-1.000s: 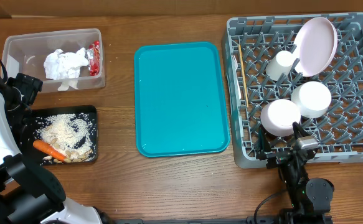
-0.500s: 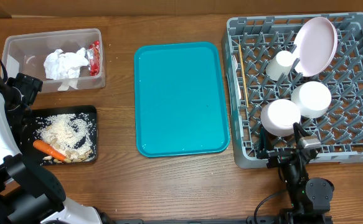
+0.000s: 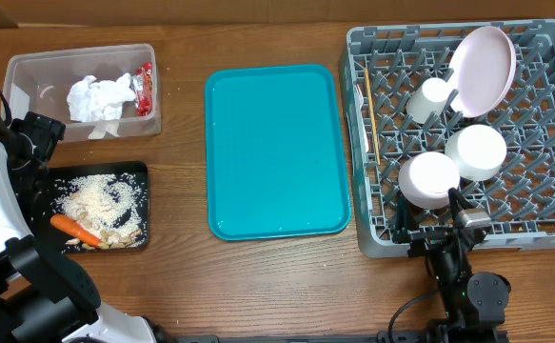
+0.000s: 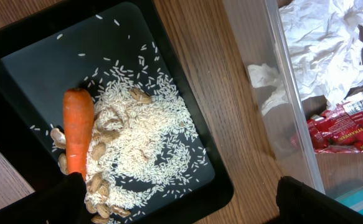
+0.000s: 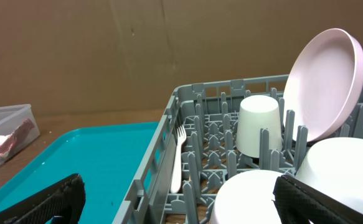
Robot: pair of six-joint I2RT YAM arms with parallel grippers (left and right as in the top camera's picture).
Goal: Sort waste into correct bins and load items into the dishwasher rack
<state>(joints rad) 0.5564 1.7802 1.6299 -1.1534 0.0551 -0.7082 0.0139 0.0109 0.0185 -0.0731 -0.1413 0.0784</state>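
No change: left end effector, right end effector both spread wide.

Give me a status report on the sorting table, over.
Left tool open, empty, near black tray. Right tool open, empty, at rack near edge. Carrot and rice in tray, napkin and wrapper in tub, plate, cup, bowls racked. Nothing in the way.

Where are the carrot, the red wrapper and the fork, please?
carrot point(image 4: 78, 132): left wrist view, middle of its body.
red wrapper point(image 4: 343, 127): left wrist view, its printed face.
fork point(image 5: 178, 162): right wrist view, on its handle.
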